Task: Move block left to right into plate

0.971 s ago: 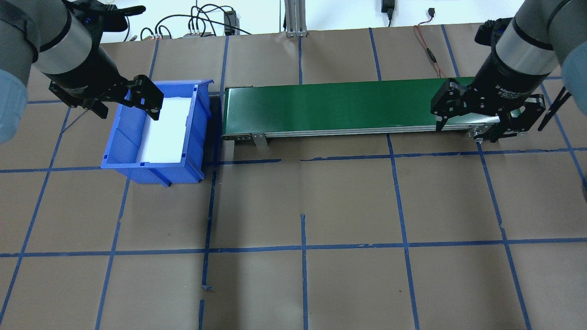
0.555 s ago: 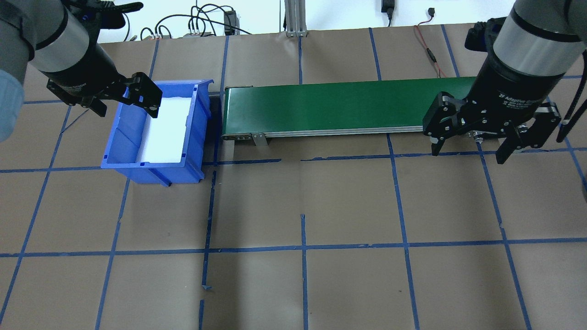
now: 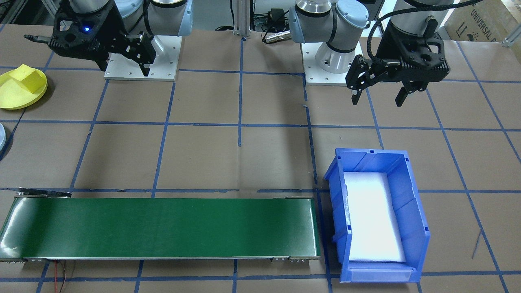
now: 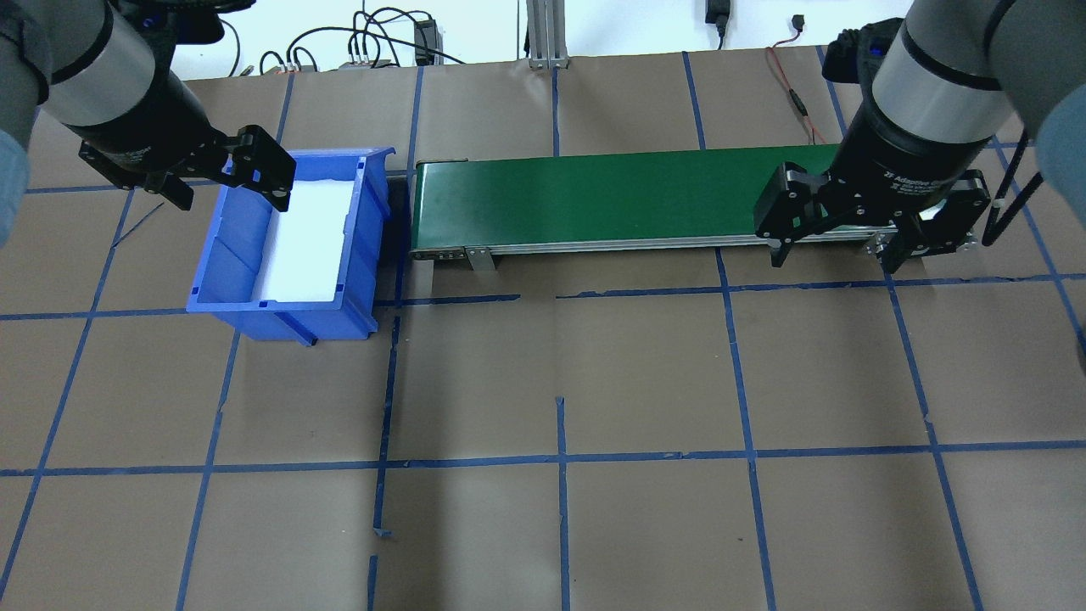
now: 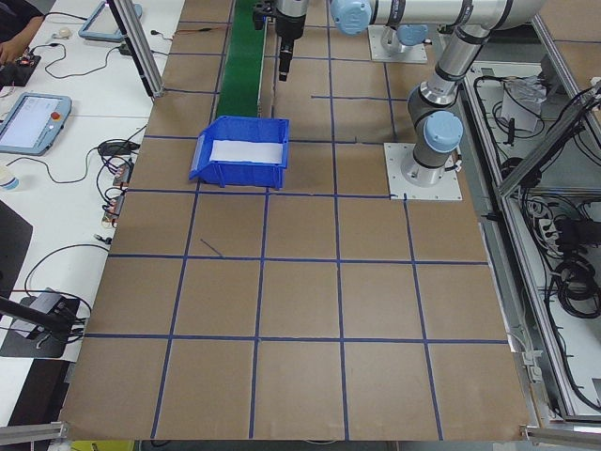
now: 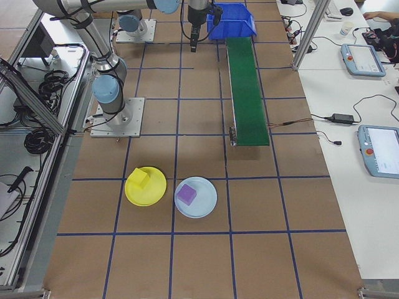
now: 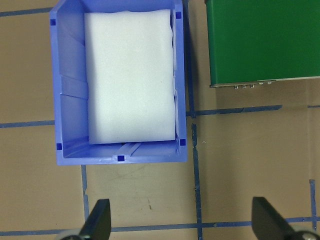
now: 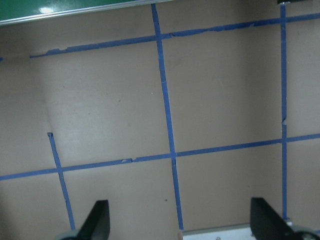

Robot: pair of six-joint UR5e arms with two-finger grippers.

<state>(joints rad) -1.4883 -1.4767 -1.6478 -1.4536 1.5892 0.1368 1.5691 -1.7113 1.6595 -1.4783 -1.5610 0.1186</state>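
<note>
The yellow plate [image 3: 10, 99] lies at the table's end on my right side, and a yellow block [image 3: 28, 79] rests on it; the exterior right view shows the same plate [image 6: 157, 187] and block [image 6: 138, 179]. My right gripper [image 4: 833, 255] hangs open and empty above the table beside the green conveyor [image 4: 611, 199], well away from the plate. In its wrist view my right gripper [image 8: 180, 222] shows only taped table between the fingers. My left gripper [image 4: 225, 188] is open and empty, high by the blue bin's near edge. The left wrist view [image 7: 182, 222] shows no block in the bin.
The bin [image 3: 415, 211] holds only a white foam pad [image 3: 372, 215]. The conveyor belt [image 3: 163, 228] carries nothing. A light blue plate [image 6: 206, 202] with a purple block [image 6: 186, 194] sits beside the yellow plate. Cables lie along the table's far edge [image 4: 373, 42].
My right gripper has swung toward the table's middle along the conveyor's right end, still open. My left gripper has drifted slightly up by the bin's near edge, still open.
</note>
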